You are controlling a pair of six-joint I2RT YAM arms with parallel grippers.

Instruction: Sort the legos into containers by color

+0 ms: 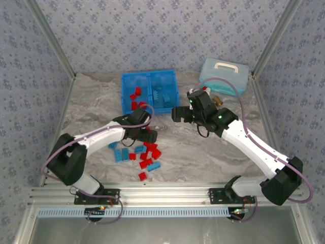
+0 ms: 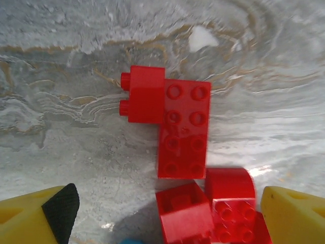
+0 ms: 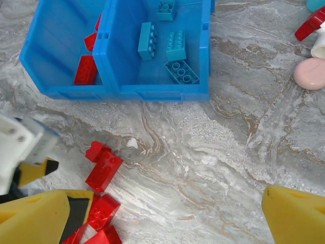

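Top view: the tray sits by the far edge of the worktop, slightly left of centre. Its left compartment holds red legos and its right compartment holds blue legos. The unsorted legos, red and blue mixed, lie in a loose heap nearer the near edge. The left gripper hangs over the far side of that heap. The right gripper hangs near the tray's near right corner, and a pale case lies toward the far right corner. Left wrist view: the fingers stand wide apart, clamping nothing. A cluster of red bricks sits low between them, and a long red brick lies beyond, a smaller one touching its side. Right wrist view: the fingers stand wide apart and empty above bare worktop, near the tray's front wall. Likely hazards: the clustered bricks touch one another, so closing jaws may pinch two at once or push a neighbour aside. A brick gripped off-centre may twist free short of the tray. The arms work close together and may collide.
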